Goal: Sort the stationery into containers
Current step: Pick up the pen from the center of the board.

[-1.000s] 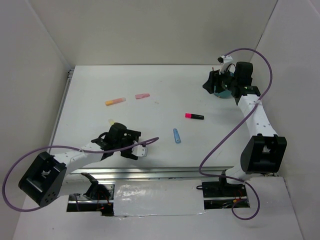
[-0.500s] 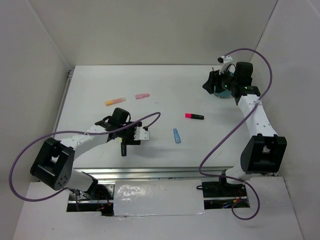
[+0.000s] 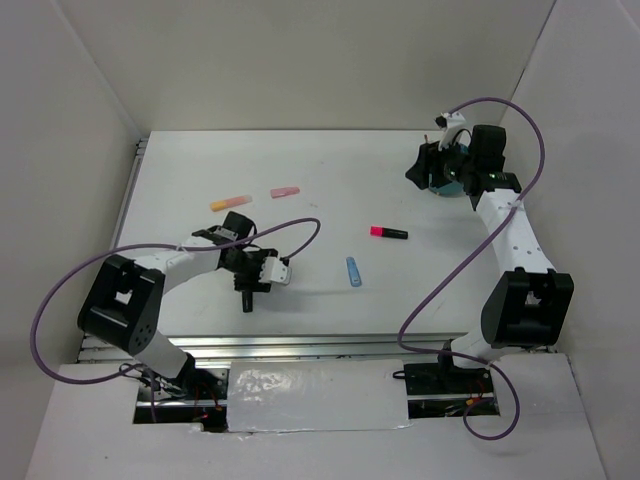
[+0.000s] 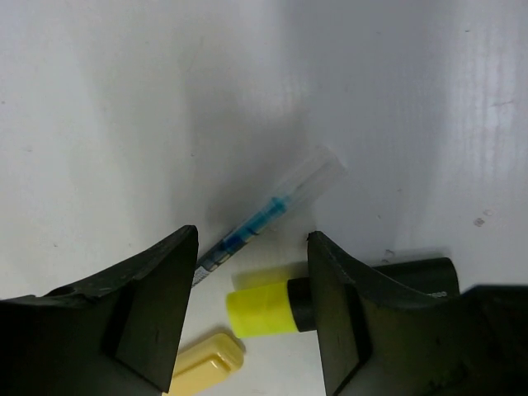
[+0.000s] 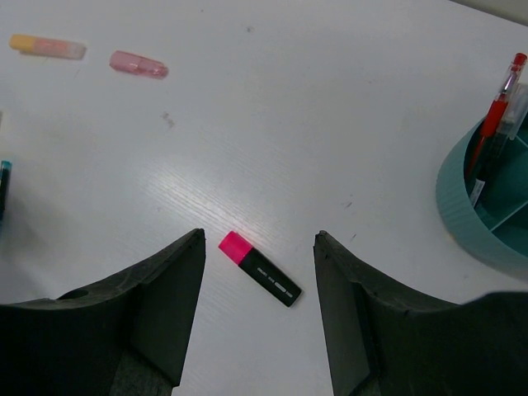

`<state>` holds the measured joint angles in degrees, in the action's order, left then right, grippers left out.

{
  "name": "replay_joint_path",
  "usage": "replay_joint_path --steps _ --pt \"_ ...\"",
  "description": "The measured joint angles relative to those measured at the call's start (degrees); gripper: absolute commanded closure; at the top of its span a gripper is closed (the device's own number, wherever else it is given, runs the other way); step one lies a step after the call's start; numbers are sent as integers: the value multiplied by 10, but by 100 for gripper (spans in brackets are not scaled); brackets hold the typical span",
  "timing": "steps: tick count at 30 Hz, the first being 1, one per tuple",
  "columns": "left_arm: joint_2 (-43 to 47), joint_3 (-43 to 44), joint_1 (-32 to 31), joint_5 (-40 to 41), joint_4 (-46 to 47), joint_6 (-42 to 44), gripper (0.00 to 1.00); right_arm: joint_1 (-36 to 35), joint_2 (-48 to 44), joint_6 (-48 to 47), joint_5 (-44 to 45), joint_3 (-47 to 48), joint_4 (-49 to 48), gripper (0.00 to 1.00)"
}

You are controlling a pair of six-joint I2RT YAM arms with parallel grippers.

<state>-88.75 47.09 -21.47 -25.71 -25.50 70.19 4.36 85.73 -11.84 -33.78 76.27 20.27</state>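
Left gripper (image 4: pixel 252 247) fingers were spread around a clear blue-ink pen, grip uncertain. Right gripper (image 5: pixel 259 239) fingers were parted, empty, above a pink highlighter (image 5: pixel 259 269); label unreadable.

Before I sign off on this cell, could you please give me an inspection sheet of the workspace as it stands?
Surface: white table, a few faint marks.
Job's things: teal cup at far right holds a red pen; orange highlighter, pink eraser, pink-black highlighter and blue marker lie loose; a clear blue-ink pen lies below the left arm.
Clutter: nothing seen.
Grippers: left pincer straddles the clear blue-ink pen, grip cannot be told; right pincer open, empty, near the cup.
Cables: a purple cable loops off each arm.
Surroundings: white panels on three sides.
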Motion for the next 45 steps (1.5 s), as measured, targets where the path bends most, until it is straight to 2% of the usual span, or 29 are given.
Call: replay_joint_path --steps 3,6,10,14,17,19,20,26,27,34,40,45 --pt "-9 7 4 3 7 14 33 1 0 0 -1 -3 0 38" --pt "-27 26 6 9 7 35 38 1 0 0 -1 -7 4 38" --pt "-69 71 11 17 -3 61 53 2 0 -3 -2 -7 5 38" --pt "-103 109 11 25 -8 70 61 1 0 -6 -4 -7 7 38" --pt "-118 130 6 31 -26 77 72 1 0 -9 -6 -7 11 39" --pt "-131 147 -1 35 -37 78 78 1 0 -11 -8 -7 14 39" --pt "-138 156 -6 38 -43 77 78 1 0 -11 -8 -7 16 39" --pt "-169 203 -26 40 -69 57 99 2 0 -11 -12 -7 23 39" --pt "-169 204 -27 40 -69 45 100 2 0 -11 -13 -7 24 39" --pt "-156 220 -25 -5 -75 -98 100 18 -18 11 -42 -5 43 39" --pt "-56 239 -15 -79 -28 -348 100 23 -74 111 -102 -6 25 38" --pt "51 226 -14 -131 72 -572 100 -36 -124 217 -130 -22 -42 38"
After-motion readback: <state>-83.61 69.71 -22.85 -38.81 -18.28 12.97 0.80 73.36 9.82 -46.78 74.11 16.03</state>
